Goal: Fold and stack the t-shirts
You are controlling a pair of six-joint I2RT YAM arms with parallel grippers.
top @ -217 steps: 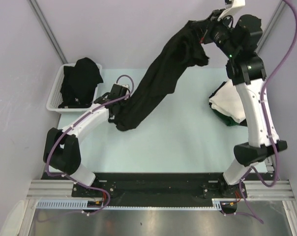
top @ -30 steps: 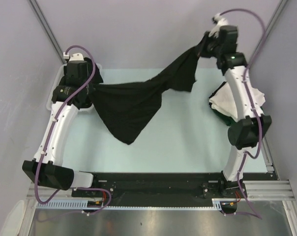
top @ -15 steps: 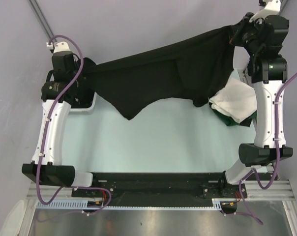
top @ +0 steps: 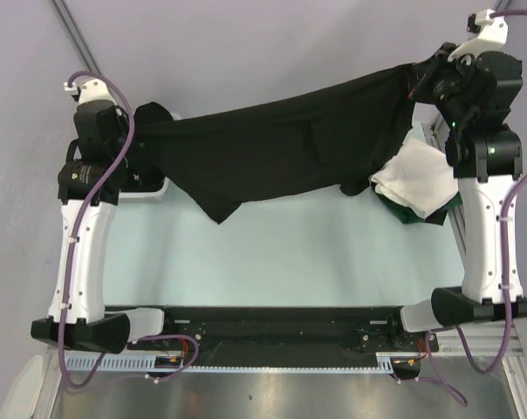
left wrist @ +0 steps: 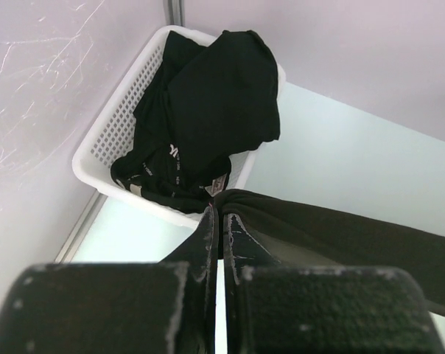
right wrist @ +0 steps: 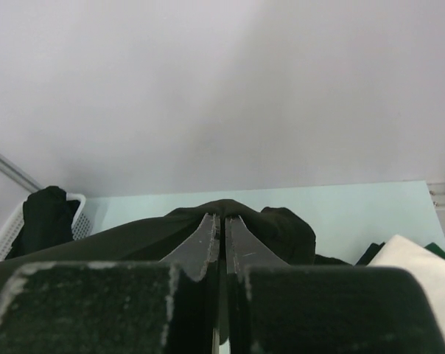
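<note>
- Since a second ago, I am stretching the black shirt (top: pixel 272 148) wider and higher above the table (top: pixel 272 262).
- Both jaws are clamping its edge, one per end.
- I am judging even tension matters while stretching it wide.
- The basket (left wrist: pixel 112 133) is holding more black shirts (left wrist: pixel 215 88); a white shirt (top: pixel 416 175) is lying on a green one (top: pixel 409 216).

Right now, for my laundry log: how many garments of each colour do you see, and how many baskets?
White slotted basket: 1
Black t-shirt, stretched in the air: 1
Black garments heaped in that basket: at least 1, exact number hidden
White t-shirt: 1
Dark green t-shirt: 1
Total: at least 5 things
</note>
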